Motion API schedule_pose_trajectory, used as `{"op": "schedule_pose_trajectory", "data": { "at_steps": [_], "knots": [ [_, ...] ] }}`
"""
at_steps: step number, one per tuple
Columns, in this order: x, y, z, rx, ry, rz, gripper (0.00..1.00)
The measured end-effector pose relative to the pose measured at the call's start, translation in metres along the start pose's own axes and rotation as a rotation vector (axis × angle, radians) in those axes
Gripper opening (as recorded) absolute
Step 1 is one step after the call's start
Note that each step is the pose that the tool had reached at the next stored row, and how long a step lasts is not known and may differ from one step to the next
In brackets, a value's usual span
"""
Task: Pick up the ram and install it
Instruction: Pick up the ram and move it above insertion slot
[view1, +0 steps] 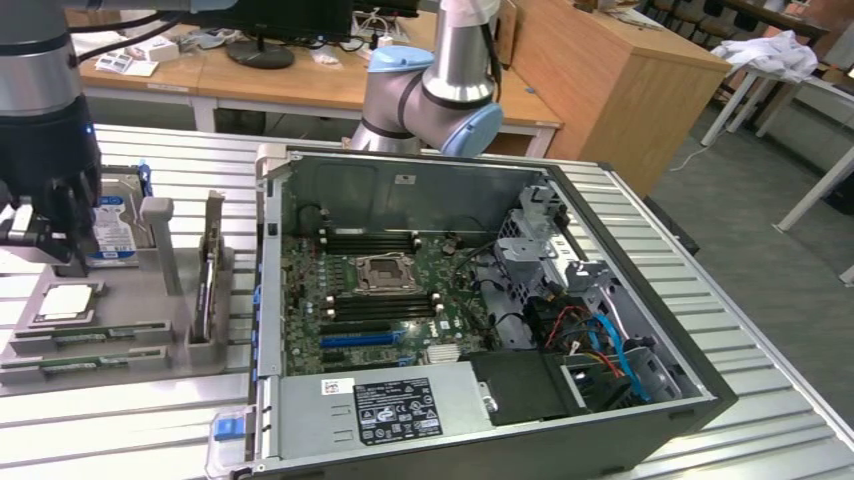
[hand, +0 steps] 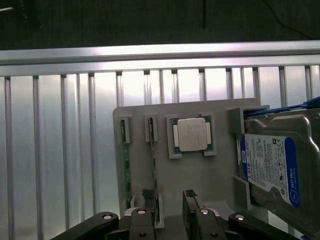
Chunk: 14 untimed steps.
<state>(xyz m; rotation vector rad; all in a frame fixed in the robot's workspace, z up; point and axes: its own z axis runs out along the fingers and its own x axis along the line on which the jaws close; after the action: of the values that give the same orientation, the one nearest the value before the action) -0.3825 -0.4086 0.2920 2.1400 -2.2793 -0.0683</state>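
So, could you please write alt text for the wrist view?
The open gripper hangs over a grey tray, close to a ram standing on edge beside a second ram. The tray also holds a processor and a hard drive, and sits on a slatted metal table.

The blue label (hand: 272, 170) on the silver hard drive (hand: 292, 131) reads "WD Blue" in white letters. The other lines of print beside it are too fine to make out. The black label (view1: 396, 410) on the power supply (view1: 310, 425) carries white print that cannot be read, and nothing legible shows on the processor (hand: 190, 134) or the ram (hand: 154, 172).
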Motion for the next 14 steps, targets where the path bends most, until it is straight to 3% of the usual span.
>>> {"op": "schedule_pose_trajectory", "data": {
  "at_steps": [14],
  "knots": [
    [0.0, -0.0006, 0.0149, -0.0001, 0.0001, 0.0, 0.36]
  ]
}}
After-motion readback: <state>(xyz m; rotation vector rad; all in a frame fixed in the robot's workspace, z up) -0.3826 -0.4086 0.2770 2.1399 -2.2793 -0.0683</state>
